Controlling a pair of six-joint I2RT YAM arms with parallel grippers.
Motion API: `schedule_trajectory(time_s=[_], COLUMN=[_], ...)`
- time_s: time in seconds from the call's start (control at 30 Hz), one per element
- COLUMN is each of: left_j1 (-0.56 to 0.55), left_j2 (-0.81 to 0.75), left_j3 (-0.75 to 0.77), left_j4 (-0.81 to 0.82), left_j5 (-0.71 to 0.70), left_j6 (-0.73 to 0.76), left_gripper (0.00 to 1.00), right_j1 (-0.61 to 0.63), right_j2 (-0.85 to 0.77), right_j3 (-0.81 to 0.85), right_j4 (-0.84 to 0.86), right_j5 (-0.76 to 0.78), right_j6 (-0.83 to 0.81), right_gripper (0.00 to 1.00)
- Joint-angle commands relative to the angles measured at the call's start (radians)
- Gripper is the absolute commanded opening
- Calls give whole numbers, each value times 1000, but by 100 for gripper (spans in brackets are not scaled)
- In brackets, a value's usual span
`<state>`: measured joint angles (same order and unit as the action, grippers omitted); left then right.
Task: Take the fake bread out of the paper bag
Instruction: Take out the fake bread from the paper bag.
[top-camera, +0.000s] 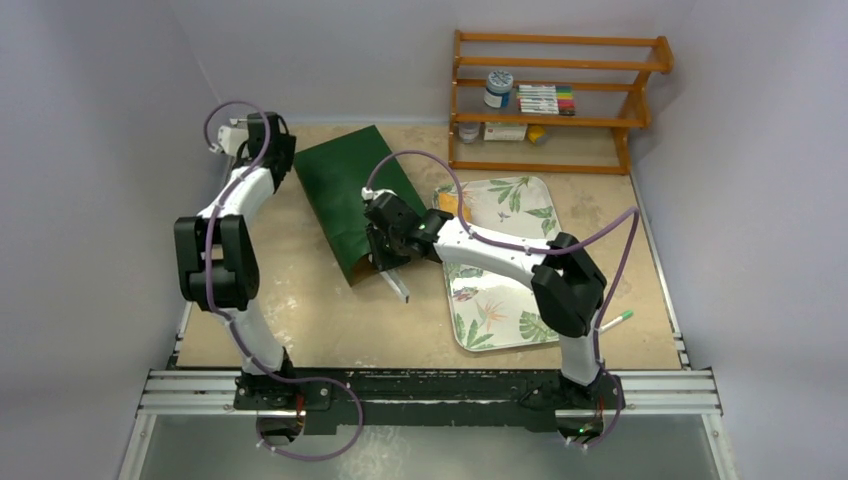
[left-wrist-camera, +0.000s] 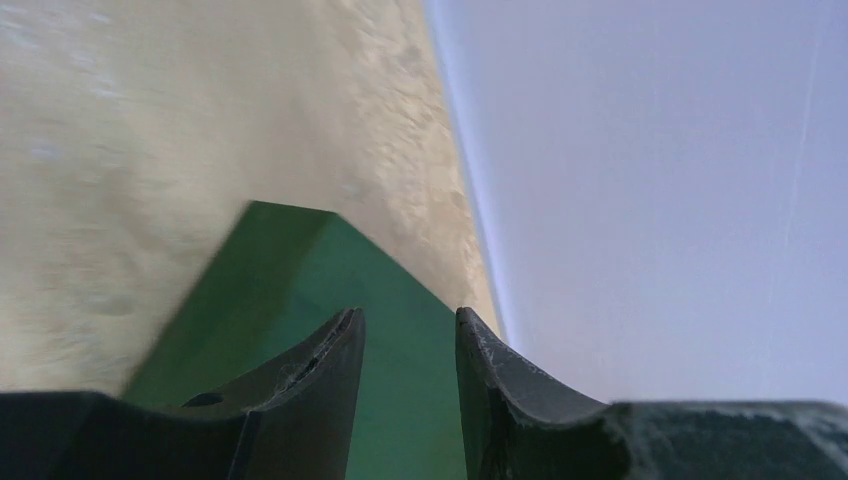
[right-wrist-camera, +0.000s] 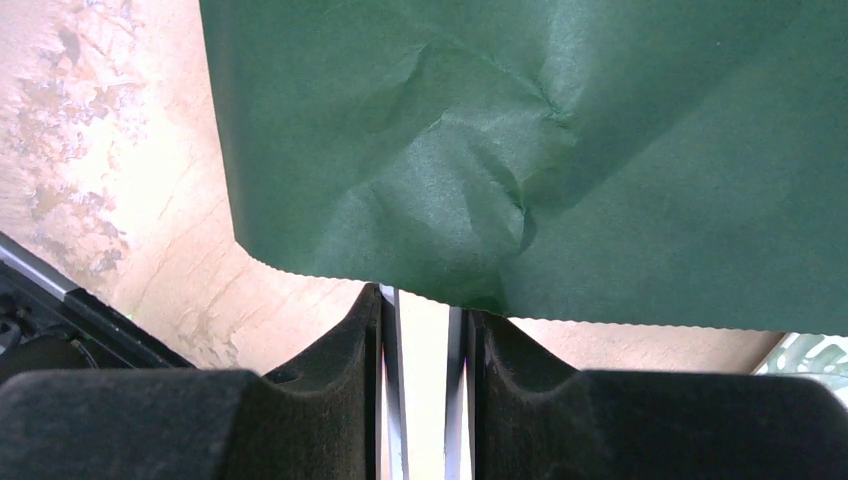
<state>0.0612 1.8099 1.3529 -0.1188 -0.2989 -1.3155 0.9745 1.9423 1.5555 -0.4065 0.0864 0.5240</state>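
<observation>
Green bag (top-camera: 345, 190) is laid flat on the table (top-camera: 300, 310). Left gripper (left-wrist-camera: 408, 318) is stretched over its far corner, fingers parted. Right gripper (right-wrist-camera: 425, 298) is bent to its serrated edge; it appears to be holding something.

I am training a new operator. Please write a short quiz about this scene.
1. True or false: the green paper bag stands upright.
2. Which arm's gripper is at the bag's serrated edge? A) left B) right
3. Fill in: the leaf-patterned tray lies on the ___ arm's side of the bag.
Key: 1 false, it lies flat. 2 B, the right gripper; the left gripper is at a far corner. 3 right.
</observation>
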Motion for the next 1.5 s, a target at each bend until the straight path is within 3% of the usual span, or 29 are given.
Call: schedule_trajectory(time_s=[0.0,0.3,0.67,1.07,1.47], left_j1=[-66,-127,-133,-133,-106], left_j2=[97,234,322,399,486], left_j3=[144,205,288,423,529], left_j4=[31,17,-47,-103,-151], left_j5=[66,81,-3,-12,-25], left_j6=[65,62,57,75,91], left_gripper=[39,39,38,38,38], right_j1=[0,-1,4,87,243], right_j2=[-65,-89,-185,-434,-790], right_j3=[0,-4,-104,-340,-426], right_j4=[27,-9,-10,-52,-294], right_j5=[5,-34,-8,-18,77], right_j6=[4,-14,-4,110,331], right_gripper=[0,0,0,0,0])
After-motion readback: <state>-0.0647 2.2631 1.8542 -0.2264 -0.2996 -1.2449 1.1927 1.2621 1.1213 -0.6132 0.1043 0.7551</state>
